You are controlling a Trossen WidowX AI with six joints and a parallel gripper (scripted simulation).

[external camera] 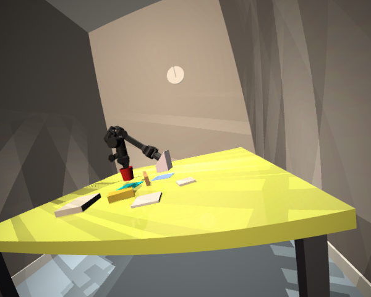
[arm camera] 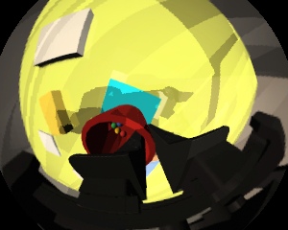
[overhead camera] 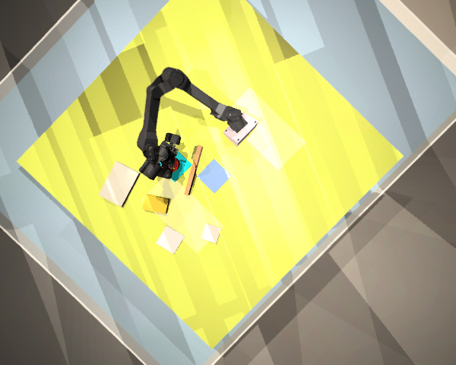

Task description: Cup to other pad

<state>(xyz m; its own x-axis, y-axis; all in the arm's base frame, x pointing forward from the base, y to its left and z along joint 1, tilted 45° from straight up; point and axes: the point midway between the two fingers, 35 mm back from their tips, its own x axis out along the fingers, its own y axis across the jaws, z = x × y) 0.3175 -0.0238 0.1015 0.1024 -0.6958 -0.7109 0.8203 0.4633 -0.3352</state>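
Note:
The red cup point(overhead camera: 175, 163) point(external camera: 127, 174) point(arm camera: 92, 126) is held in the air, close to upright, near the cyan pad point(overhead camera: 185, 163) point(external camera: 130, 185) point(arm camera: 130, 96). Several coloured marbles point(arm camera: 117, 129) lie inside the cup. My gripper point(external camera: 125, 166) point(arm camera: 145, 127) is shut on the cup's wall at the rim, one finger inside and one outside. In the top view the arm hides part of the cup and of the cyan pad. The blue pad point(overhead camera: 213, 176) point(external camera: 162, 176) point(arm camera: 153, 168) has nothing on it and lies on the far side of the orange bar.
The orange bar point(overhead camera: 192, 172) point(external camera: 146, 179) stands between the two pads. A yellow-orange block point(overhead camera: 155, 204) point(external camera: 120, 195) point(arm camera: 51, 111) lies near the cyan pad. A large whitish slab point(overhead camera: 118, 182) point(external camera: 75, 204) point(arm camera: 62, 35) and two smaller whitish tiles point(overhead camera: 170, 239) point(overhead camera: 211, 233) lie farther out.

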